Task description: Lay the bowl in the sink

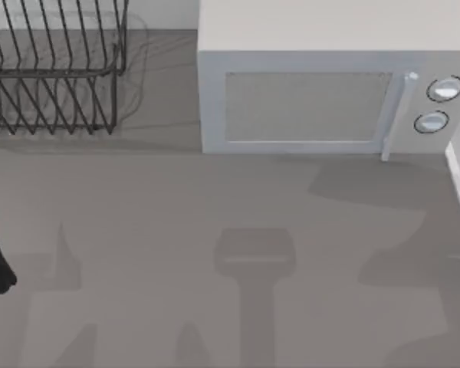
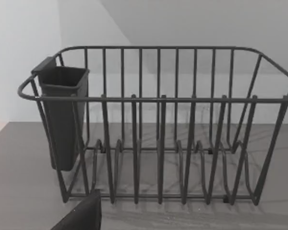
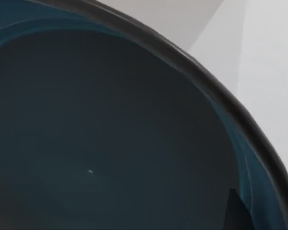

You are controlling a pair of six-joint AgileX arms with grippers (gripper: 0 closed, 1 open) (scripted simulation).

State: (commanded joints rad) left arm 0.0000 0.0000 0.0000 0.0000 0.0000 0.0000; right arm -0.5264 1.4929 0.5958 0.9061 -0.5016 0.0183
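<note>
On your table (image 1: pixel 215 230), the dish rack (image 1: pixel 54 69) stands at about 10 o'clock and the microwave (image 1: pixel 322 84) at about 1 o'clock, to the right of the rack. A cutlery holder (image 2: pixel 62 115) hangs on one end of the rack.

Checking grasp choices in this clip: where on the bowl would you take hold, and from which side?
Probably the rim, from above. The right wrist view looks closely into the bowl: a deep, smooth, rounded inside with a thin dark rim. One finger inside and one outside that edge looks the likeliest hold; the curved wall offers little else.
</note>
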